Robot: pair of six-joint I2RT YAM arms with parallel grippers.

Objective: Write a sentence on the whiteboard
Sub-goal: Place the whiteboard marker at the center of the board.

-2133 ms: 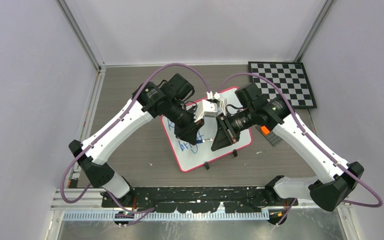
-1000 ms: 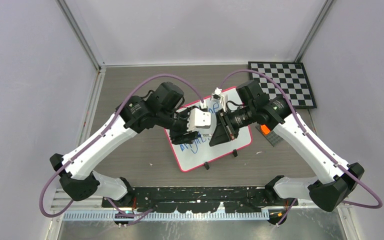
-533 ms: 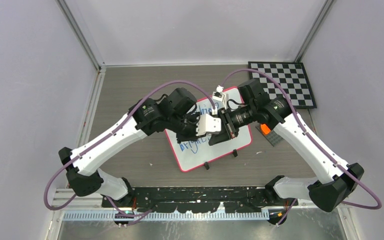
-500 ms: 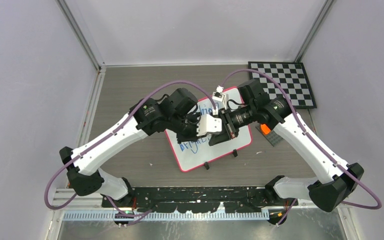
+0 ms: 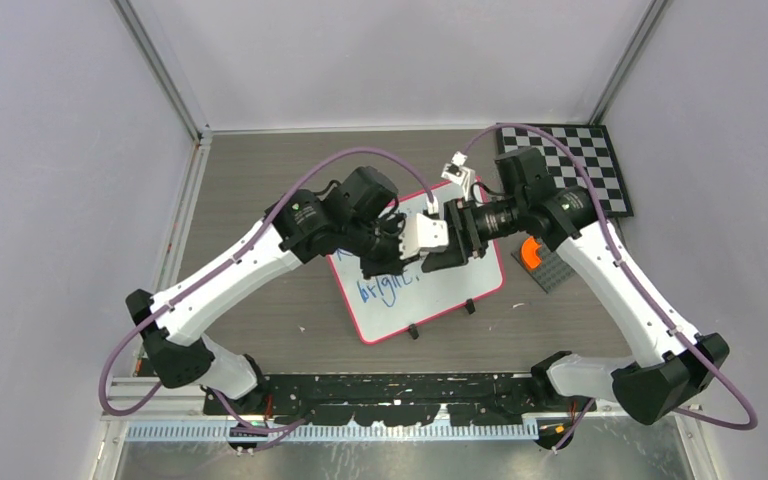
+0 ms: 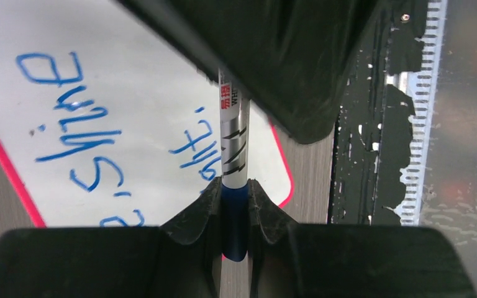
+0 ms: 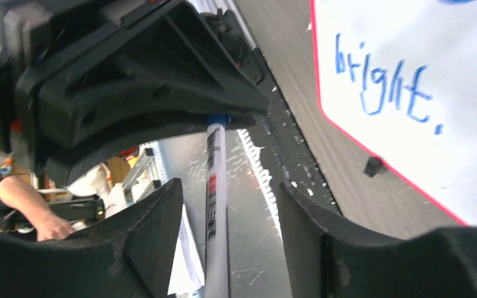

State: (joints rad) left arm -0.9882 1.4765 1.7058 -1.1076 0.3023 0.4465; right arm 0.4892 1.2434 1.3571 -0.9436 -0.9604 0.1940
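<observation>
Above the whiteboard, a marker between pincers.
Left pincer pinches it; right pincer, spread, should back straight off.

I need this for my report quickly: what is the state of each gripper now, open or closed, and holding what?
Left gripper: closed on the marker.
Right gripper: open, its fingers on both sides of the marker, with gaps.
</observation>
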